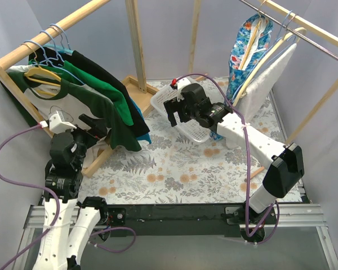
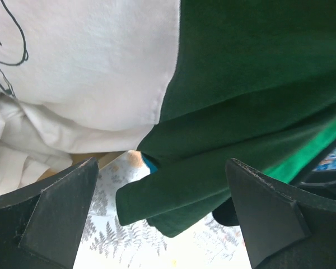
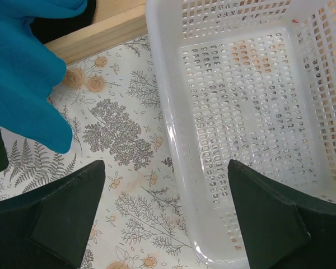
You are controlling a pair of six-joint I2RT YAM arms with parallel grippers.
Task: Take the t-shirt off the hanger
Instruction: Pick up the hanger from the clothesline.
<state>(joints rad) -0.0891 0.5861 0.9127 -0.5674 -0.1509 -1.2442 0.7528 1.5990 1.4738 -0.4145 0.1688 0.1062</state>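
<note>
A white t-shirt (image 1: pixel 67 104) with dark green sleeves hangs on a yellow hanger (image 1: pixel 42 77) at the front of the left wooden rail. My left gripper (image 1: pixel 94 126) stands open just below its hem. In the left wrist view the white body (image 2: pixel 101 61) and the green sleeve (image 2: pixel 241 101) fill the top, and the sleeve's folded edge hangs between the spread jaws of the left gripper (image 2: pixel 162 166) without being pinched. My right gripper (image 1: pixel 177 111) hovers open over the near rim of a white basket (image 1: pixel 198 134), away from the shirts.
Green, black and teal shirts (image 1: pixel 127 109) hang on blue hangers behind the front one. The rack's wooden base (image 1: pixel 139 84) lies on the floral tablecloth. The empty basket (image 3: pixel 162 84) sits beside a teal sleeve (image 3: pixel 22 73). A floral garment (image 1: pixel 245 53) and a white one hang on the right rail.
</note>
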